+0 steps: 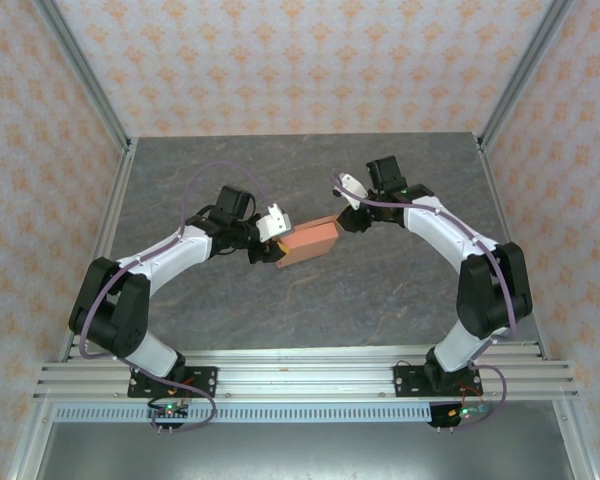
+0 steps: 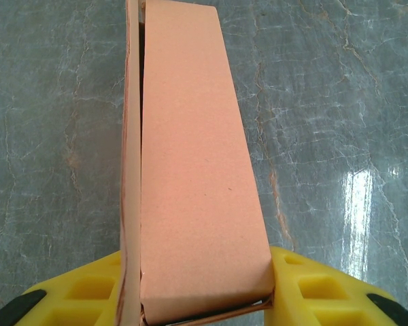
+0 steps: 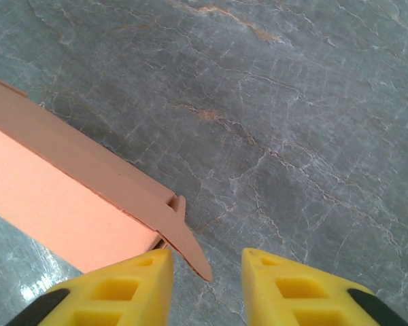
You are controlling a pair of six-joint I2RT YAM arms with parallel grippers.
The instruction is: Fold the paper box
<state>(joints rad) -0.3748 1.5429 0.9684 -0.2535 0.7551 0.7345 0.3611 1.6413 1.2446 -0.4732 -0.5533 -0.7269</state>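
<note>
At the middle of the table [image 1: 230,320], the paper box [image 1: 310,240] is gripped at one end by the left gripper [image 1: 278,243]. In the left wrist view, its yellow fingers [image 2: 313,288] are pressed against both sides of the salmon-orange card, and one panel [image 2: 130,170] is seen standing slightly apart along the left side. The right gripper [image 1: 352,220] is placed just beside the box's other end, jaws parted. A pointed flap tip [image 3: 194,255] is seen at the gap, and whether it is touched cannot be told.

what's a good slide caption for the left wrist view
Left gripper holding the salmon paper box between its yellow fingers, marble table behind
</note>
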